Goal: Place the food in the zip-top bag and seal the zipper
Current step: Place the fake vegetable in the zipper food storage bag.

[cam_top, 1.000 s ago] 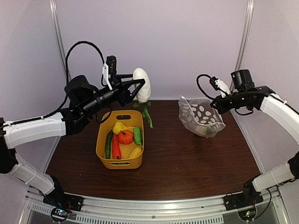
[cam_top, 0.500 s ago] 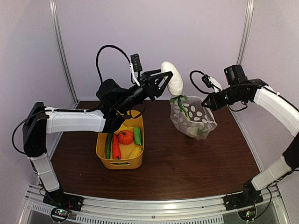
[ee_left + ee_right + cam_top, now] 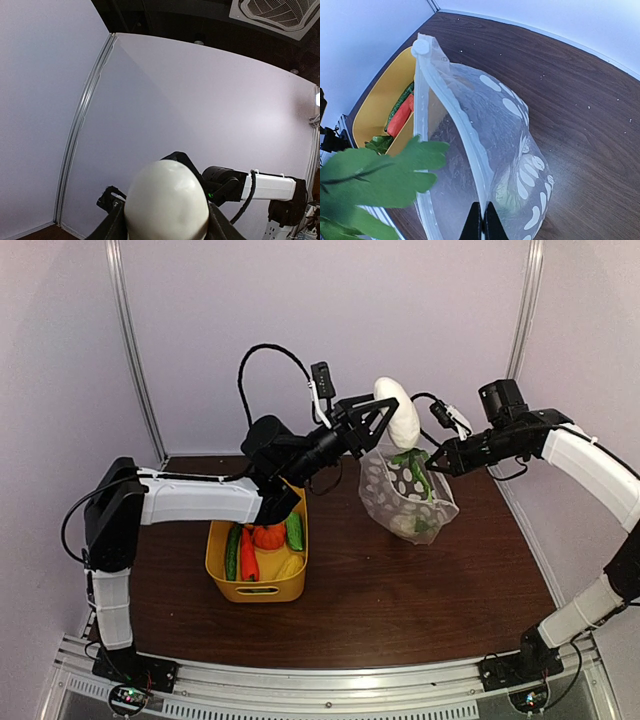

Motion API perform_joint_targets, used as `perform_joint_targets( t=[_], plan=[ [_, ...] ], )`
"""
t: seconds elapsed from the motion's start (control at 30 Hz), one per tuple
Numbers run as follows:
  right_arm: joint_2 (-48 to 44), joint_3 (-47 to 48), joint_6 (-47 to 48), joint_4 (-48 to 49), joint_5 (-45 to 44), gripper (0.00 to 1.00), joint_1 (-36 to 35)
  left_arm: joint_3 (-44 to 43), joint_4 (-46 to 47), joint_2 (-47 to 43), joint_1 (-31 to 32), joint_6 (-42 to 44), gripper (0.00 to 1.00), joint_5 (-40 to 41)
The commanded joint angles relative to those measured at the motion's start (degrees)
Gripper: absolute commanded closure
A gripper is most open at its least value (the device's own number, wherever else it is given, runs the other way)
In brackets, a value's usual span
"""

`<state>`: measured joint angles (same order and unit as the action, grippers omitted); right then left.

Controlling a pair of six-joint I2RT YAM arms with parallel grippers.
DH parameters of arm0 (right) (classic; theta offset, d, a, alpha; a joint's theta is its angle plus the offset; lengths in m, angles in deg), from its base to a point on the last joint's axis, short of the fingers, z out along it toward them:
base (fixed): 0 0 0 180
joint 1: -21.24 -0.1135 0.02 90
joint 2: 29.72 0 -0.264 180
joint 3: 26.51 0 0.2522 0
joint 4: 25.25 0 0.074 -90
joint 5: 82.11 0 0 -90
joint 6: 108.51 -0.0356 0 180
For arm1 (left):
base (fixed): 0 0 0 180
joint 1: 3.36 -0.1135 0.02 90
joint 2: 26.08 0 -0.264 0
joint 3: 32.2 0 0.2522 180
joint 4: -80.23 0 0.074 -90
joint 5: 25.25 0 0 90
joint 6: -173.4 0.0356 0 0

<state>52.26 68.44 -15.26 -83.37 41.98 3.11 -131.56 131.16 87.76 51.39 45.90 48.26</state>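
My left gripper [image 3: 386, 416] is shut on a piece of the food, a white radish [image 3: 399, 408] with green leaves [image 3: 416, 466]. It hangs above the open mouth of the zip-top bag [image 3: 405, 498], and the leaves dip into the mouth. The radish [image 3: 167, 200] fills the left wrist view between the fingers [image 3: 112, 226]. My right gripper [image 3: 482, 220] is shut on the bag's mouth edge, pinching the zipper [image 3: 470, 145] and holding the bag [image 3: 520, 130] up. A pale green piece [image 3: 507, 186] lies inside the bag. More food stays in the tub: cucumber [image 3: 233, 552], carrot [image 3: 249, 560], pumpkin [image 3: 268, 536].
The yellow tub [image 3: 215, 552] stands left of the bag on the brown table [image 3: 400, 590]. Walls close in at the back and both sides. My right arm [image 3: 590, 465] reaches in from the right.
My left arm has swung right with the radish, from behind the tub to over the bag. The right gripper has drawn the bag slightly left.
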Motion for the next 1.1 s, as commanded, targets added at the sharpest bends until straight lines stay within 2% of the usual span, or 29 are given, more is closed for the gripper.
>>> perform_joint_targets(
  t=[0.0, 0.33, 0.6, 0.83, 0.93, 1.07],
  plan=[
    [-1.1, 1.1, -1.8, 0.9, 2.9, 1.0, -0.3, -3.9, 1.1, 3.4, 0.4, -1.5, 0.68, 0.6],
    [-2.9, 2.3, -2.9, 1.6, 9.8, 1.0, -0.2, -4.8, -0.2, 6.8, 0.4, -1.1, 0.68, 1.4],
    [-4.9, 1.7, -3.2, 2.1, 12.0, 1.0, 1.2, 5.2, 2.6, 1.1, -1.4, 2.2, 0.68, 3.4],
    [-4.5, 1.4, -3.2, 2.7, 13.3, 1.0, 1.3, 3.3, 1.0, 3.4, -1.3, 1.5, 0.68, 8.0],
    [-4.6, 1.1, -3.2, 2.8, 13.2, 1.0, 1.4, 1.7, -3.6, 4.2, -0.2, 4.8, 0.67, 13.1],
    [-4.4, 1.4, -3.2, 3.2, 14.3, 1.0, 1.3, -1.9, -9.9, 6.0, 2.1, 13.0, 0.67, 15.2]
  ],
)
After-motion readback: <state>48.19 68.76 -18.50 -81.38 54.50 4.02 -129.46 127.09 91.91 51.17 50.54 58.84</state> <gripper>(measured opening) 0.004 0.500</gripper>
